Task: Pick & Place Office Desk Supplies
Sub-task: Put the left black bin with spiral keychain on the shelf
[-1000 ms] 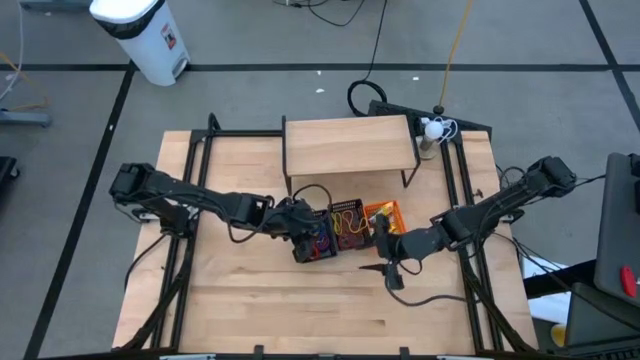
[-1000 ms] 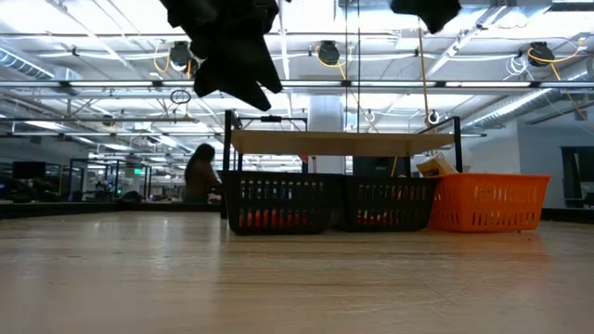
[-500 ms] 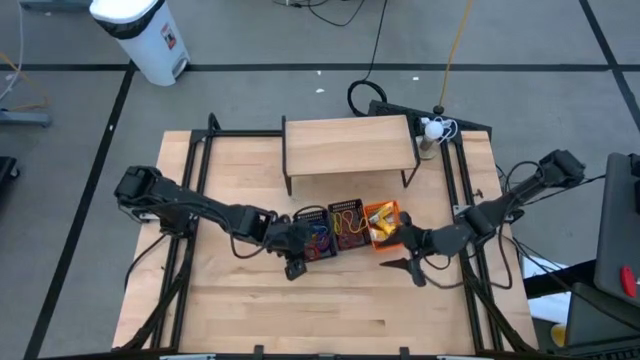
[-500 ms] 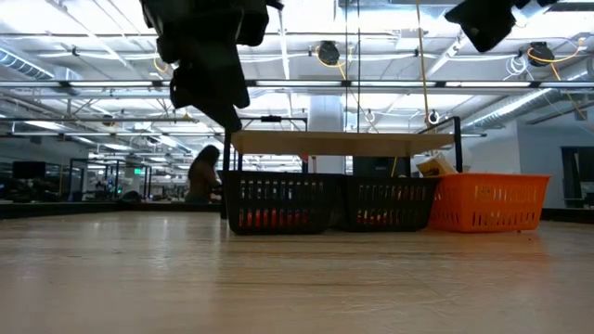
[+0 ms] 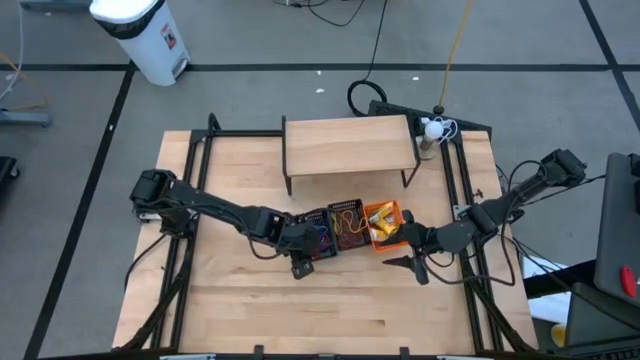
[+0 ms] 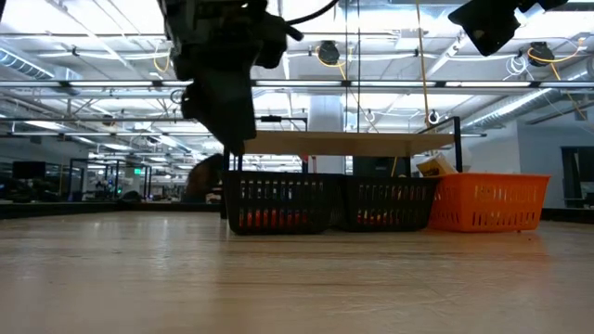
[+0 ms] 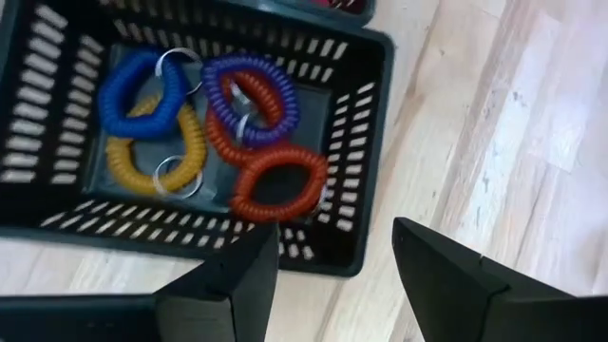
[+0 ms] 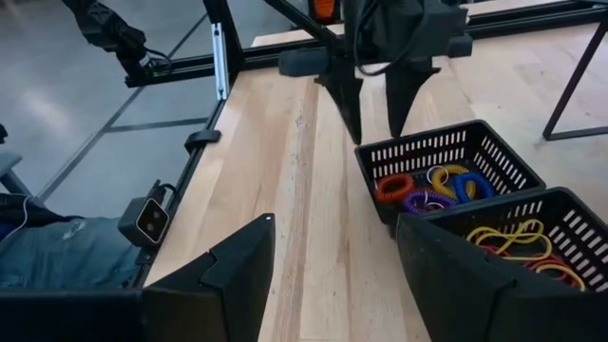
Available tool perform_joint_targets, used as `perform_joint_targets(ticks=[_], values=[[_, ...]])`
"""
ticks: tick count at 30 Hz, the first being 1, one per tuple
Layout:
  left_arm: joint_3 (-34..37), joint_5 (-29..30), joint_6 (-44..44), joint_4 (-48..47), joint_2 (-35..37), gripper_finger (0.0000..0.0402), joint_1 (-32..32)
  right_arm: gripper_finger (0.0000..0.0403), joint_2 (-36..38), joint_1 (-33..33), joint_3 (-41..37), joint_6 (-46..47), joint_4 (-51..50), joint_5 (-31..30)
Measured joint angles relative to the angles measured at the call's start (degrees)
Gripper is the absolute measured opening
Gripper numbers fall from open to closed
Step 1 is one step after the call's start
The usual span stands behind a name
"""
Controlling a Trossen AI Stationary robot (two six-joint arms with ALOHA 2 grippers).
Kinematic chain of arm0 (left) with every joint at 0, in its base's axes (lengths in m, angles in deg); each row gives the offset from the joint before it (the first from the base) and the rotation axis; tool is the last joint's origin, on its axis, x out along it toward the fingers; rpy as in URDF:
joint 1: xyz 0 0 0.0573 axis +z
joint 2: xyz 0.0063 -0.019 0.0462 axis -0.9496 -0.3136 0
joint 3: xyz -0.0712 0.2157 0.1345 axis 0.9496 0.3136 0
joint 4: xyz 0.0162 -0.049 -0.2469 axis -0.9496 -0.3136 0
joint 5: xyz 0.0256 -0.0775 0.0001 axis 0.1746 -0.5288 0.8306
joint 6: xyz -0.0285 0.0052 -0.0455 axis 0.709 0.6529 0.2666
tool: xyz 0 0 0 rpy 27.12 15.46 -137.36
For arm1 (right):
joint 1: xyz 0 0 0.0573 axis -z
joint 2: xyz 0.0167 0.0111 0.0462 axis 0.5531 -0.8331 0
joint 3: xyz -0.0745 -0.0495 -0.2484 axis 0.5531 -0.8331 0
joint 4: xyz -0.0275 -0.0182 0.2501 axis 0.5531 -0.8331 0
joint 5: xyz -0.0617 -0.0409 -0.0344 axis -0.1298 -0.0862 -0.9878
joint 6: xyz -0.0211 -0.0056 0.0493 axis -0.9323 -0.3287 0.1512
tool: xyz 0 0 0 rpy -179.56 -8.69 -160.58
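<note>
The bench (image 5: 250, 310) is pale blond wood with fine plank lines. At the centre of the high view sit two black mesh baskets (image 5: 318, 236) and an orange basket (image 5: 385, 222). In the left wrist view the black basket (image 7: 366, 123) holds coiled rings: a blue ring (image 7: 138, 90), a purple ring (image 7: 252, 90), a yellow ring (image 7: 157, 152) and a rust-red ring (image 7: 277, 182). The right wrist view shows thin yellow and red loops (image 8: 513, 239) in the neighbouring black basket. Both arms are dark; the left tool (image 7: 328, 280) and the right tool (image 8: 332, 275) are black. A white bin (image 5: 140, 35) stands on grey floor in the upper left of the high view.
</note>
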Motion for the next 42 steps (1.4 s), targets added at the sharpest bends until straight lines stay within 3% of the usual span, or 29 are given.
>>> perform_joint_targets(ticks=[16,19,23,25,36,42], values=[[-12.14,-2.54,-5.83,-8.0,-13.64,0.0198,-0.13,0.021,-0.03,0.0,0.01,0.0,-0.13,0.0],[-12.37,-4.82,-6.0,-7.7,-13.73,0.0149,0.13,0.021,-0.02,0.0,0.02,0.0,-0.13,0.0],[-12.39,-5.12,-5.53,-7.69,-13.16,0.0037,0.58,0.021,-0.02,0.0,0.02,0.0,-0.13,-0.02],[-12.41,-4.43,-5.59,-7.73,-13.07,0.0016,0.86,0.021,-0.04,0.0,0.02,0.0,-0.15,0.0],[-12.79,-4.02,-7.53,-9.47,-13.14,0.0008,1.79,0.021,-0.02,0.0,0.02,0.0,-0.13,-0.04],[-17.92,-3.21,-8.22,-15.36,-13.15,0.0007,0.96,0.021,-0.02,0.0,0.02,-0.02,-0.15,-0.04]])
